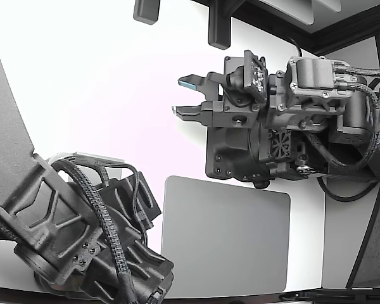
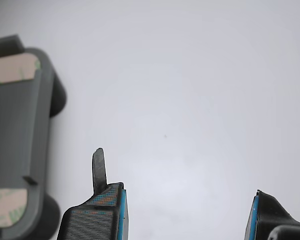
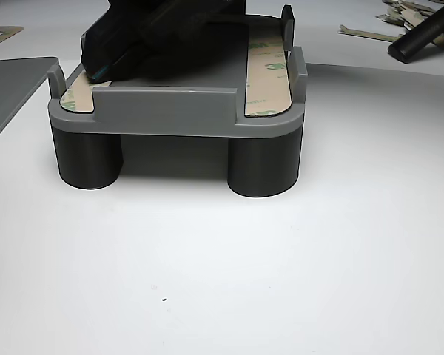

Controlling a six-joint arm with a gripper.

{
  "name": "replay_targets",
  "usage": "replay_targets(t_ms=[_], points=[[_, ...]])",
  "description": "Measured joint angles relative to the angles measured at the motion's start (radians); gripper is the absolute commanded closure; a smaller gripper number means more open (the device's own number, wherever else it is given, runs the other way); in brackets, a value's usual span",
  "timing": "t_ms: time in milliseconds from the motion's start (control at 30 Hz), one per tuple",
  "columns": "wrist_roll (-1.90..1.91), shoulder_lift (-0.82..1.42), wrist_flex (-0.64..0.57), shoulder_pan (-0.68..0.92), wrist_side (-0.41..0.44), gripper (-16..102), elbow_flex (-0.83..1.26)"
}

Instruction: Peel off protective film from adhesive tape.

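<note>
A grey fixture (image 3: 177, 111) on round legs carries two strips of adhesive tape under tan printed protective film (image 3: 268, 70), one along each side. The fixture edge and film (image 2: 12, 67) also show in the wrist view. My gripper (image 2: 185, 200) hangs over bare white table beside the fixture, its jaws wide apart with nothing between them. One blue-padded finger (image 2: 107, 210) bears a thin dark blade tip. In the exterior view my gripper (image 1: 183, 95) points toward that view's left. A second arm's dark gripper (image 3: 155, 37) rests on the fixture's top.
The second arm (image 1: 69, 221) fills the exterior view's lower left and hides most of the fixture (image 1: 92, 158). A grey mat (image 1: 225, 237) lies on the white table below my arm. Loose peeled film strips (image 3: 399, 18) and a black rod (image 3: 425, 33) lie behind the fixture.
</note>
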Motion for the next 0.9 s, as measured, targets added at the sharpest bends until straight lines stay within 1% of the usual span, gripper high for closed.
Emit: replay_targets(t_ms=[67, 167, 267, 467, 600, 733, 900], points=[[-0.006, 0.002, 0.008, 0.009, 0.012, 97, 0.008], [-0.095, 0.002, 0.017, 0.097, 0.064, 97, 0.035], [-0.258, 0.002, 0.017, 0.170, 0.069, 97, 0.035], [-0.782, 0.002, 0.014, 0.179, 0.071, 97, 0.035], [-1.058, 0.002, 0.003, 0.179, 0.075, 97, 0.035], [-1.215, -0.014, -0.020, 0.184, 0.086, 97, 0.035], [-1.273, -0.094, -0.081, 0.225, 0.135, 97, 0.035]])
